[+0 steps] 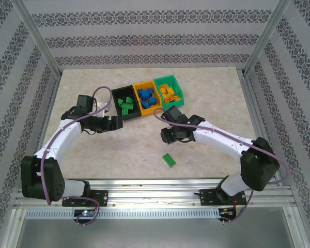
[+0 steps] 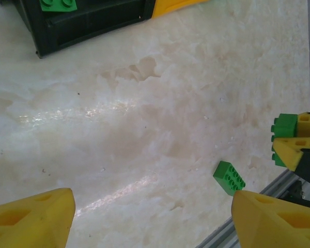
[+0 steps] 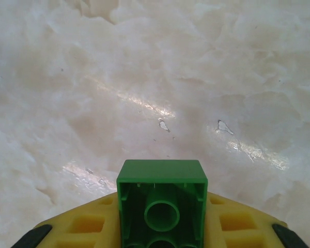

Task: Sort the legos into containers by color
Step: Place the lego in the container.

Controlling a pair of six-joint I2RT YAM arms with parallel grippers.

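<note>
Legos: the held brick (image 3: 161, 206), green, is pinched between the right gripper's (image 3: 161, 235) yellow fingers (image 3: 82, 226). Its hollow underside and round inner tube face the camera, and its lower edge is cut off. A loose brick (image 2: 229, 177), green and studs up, lies on the glossy marbled table (image 2: 144, 113) just ahead of one left gripper (image 2: 152, 219) fingertip (image 2: 274, 222). Those pocketed fingers are spread wide, holding nothing. Beyond them the black bin (image 2: 88, 23) is cropped.
</note>
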